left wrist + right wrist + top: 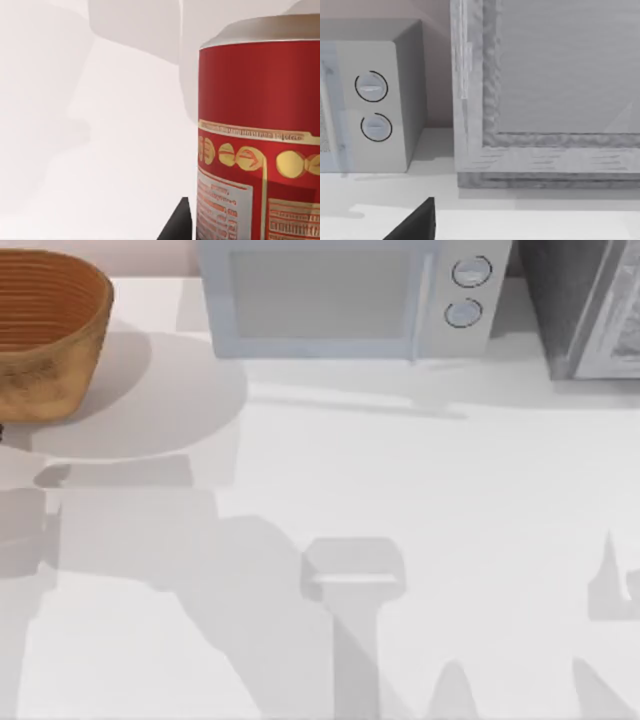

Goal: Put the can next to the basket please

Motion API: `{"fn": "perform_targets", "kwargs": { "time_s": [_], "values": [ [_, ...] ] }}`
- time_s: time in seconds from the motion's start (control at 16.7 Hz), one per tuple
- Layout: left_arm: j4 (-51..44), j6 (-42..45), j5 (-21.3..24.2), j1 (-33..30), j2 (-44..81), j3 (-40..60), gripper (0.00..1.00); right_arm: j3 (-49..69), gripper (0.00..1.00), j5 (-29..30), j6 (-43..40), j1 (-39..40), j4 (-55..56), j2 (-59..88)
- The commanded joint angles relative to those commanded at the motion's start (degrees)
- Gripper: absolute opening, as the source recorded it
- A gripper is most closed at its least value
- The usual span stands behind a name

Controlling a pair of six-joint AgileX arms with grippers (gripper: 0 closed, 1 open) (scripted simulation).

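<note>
wicker basket [45, 335] sits far left on the table, nothing visible inside. soda can [257, 140] fills the left wrist view; can't tell either gripper's grip.

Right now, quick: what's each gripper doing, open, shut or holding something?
Left gripper: cannot be told; the can sits close against its wrist camera.
Right gripper: cannot be told; it faces the microwave.

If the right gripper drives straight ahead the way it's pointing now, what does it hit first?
Likely the grey textured cabinet standing straight ahead in the right wrist view, with the microwave just beside that line. How far off it stands is unclear.
</note>
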Motion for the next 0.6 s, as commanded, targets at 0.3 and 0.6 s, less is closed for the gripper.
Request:
{"fn": "perform_targets", "kwargs": {
  "time_s": [0.3,0.6],
  "values": [
    [-0.29,0.14,-0.22,-0.10,0.09,-0.27,0.00,0.00,1.00,0.00,0.00,0.00,0.00,0.00],
    [-4.83,0.78,-4.23,4.36,-1.59,-3.27,0.00,0.00,1.00,0.00,0.00,0.00,0.00,0.00]
  ]
}}
